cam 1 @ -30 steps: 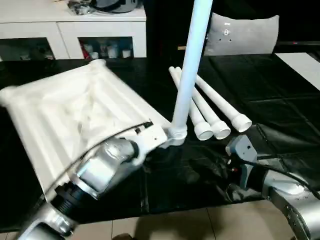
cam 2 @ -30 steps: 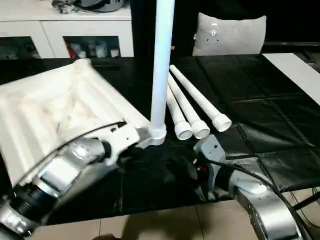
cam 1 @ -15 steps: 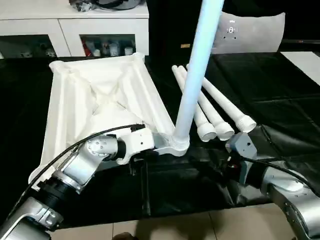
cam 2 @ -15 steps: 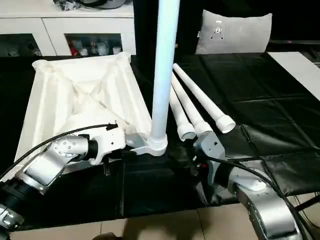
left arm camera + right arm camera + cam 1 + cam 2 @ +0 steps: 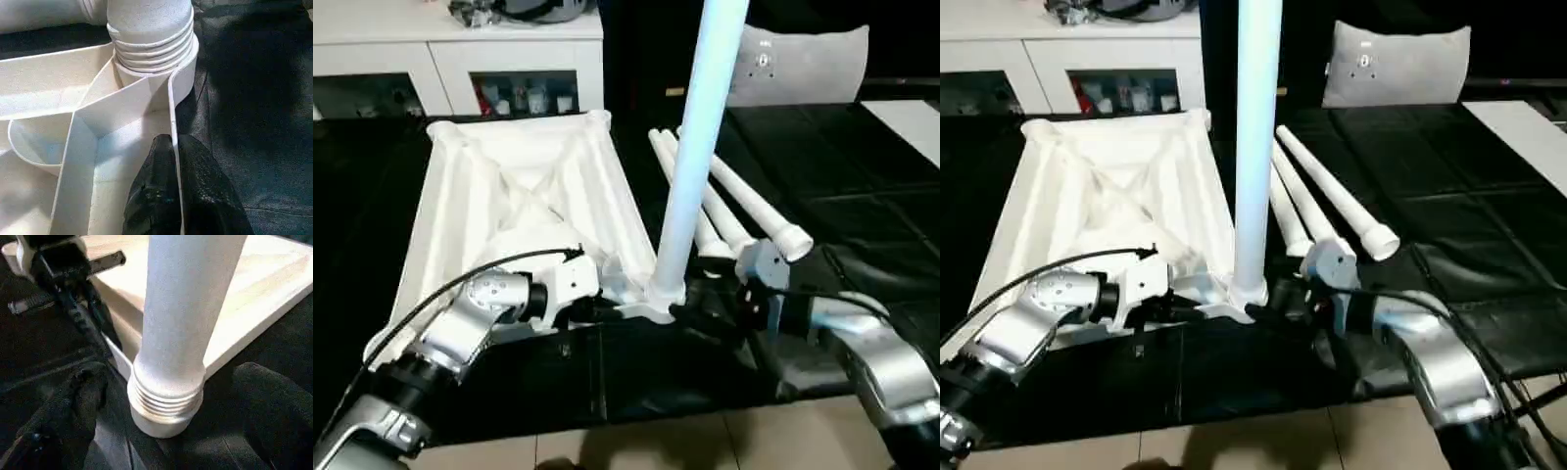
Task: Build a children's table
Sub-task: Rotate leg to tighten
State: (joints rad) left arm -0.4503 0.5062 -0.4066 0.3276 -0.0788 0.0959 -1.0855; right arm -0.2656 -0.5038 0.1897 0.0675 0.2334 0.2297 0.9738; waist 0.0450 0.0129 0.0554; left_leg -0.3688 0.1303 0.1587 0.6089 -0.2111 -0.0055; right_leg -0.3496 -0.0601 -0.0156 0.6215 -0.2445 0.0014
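Observation:
The children's table top (image 5: 509, 196) lies upside down on the black sheet, ribs facing up. One white leg (image 5: 690, 166) stands upright in its near right corner socket (image 5: 151, 54). My left gripper (image 5: 174, 143) is shut on the top's rim wall just beside that socket. My right gripper (image 5: 171, 377) is open, with one black finger (image 5: 73, 401) on each side of the leg's threaded base and not pressing it. Three loose legs (image 5: 1332, 201) lie side by side to the right of the top.
The black-sheeted work table (image 5: 862, 166) reaches far to the right, with its front edge close to my arms above the tiled floor (image 5: 656, 446). A white cabinet (image 5: 460, 49) and a grey cushion (image 5: 803, 64) stand behind it.
The table top has swung round to lie squarer to me, its leg staying upright. My right gripper has moved in leftward and now straddles the leg's base. My left gripper keeps its hold.

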